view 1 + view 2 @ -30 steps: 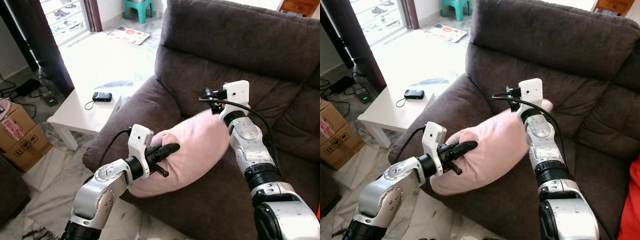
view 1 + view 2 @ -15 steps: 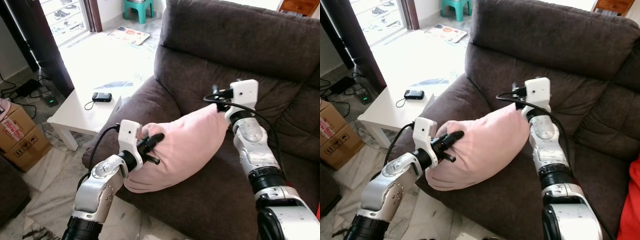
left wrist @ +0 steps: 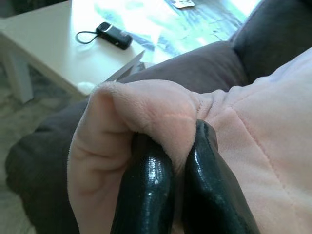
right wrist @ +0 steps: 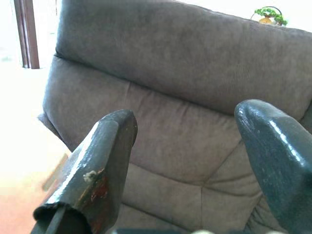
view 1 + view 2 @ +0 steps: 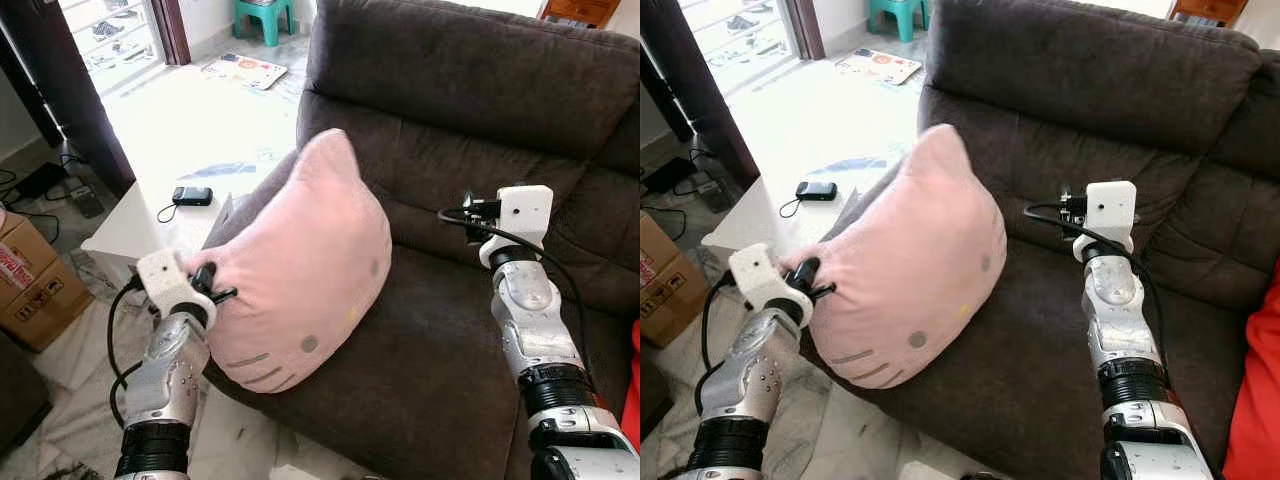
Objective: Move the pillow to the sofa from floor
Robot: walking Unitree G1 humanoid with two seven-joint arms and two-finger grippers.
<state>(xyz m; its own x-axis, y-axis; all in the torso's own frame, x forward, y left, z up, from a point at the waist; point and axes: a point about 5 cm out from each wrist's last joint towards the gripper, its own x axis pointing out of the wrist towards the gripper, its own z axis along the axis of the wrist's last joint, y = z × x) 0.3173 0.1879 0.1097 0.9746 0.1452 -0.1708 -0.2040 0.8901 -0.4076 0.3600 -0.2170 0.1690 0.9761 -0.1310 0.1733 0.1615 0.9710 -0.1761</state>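
The pink cat-face pillow [image 5: 300, 265] stands nearly upright on the front left of the dark brown sofa [image 5: 460, 90], leaning over its left armrest. My left gripper [image 5: 207, 283] is at the pillow's lower left edge, shut on a fold of the pink fabric [image 3: 161, 109]; the left wrist view shows both black fingers [image 3: 144, 195] pinching it. My right gripper [image 4: 183, 141] is open and holds nothing. It hovers over the seat to the right of the pillow, apart from it, facing the sofa's backrest [image 4: 195, 83].
A low white table [image 5: 130, 225] with a small black device [image 5: 190, 196] stands left of the sofa. Cardboard boxes [image 5: 30, 290] sit on the floor at far left. A magazine [image 5: 238, 70] and a teal stool [image 5: 265, 15] lie beyond. Something red [image 5: 1255, 400] is at the right edge.
The pillow has swung up from lying across the seat to standing upright. My left gripper moved down and left, still holding it. My right gripper came off the pillow and moved right.
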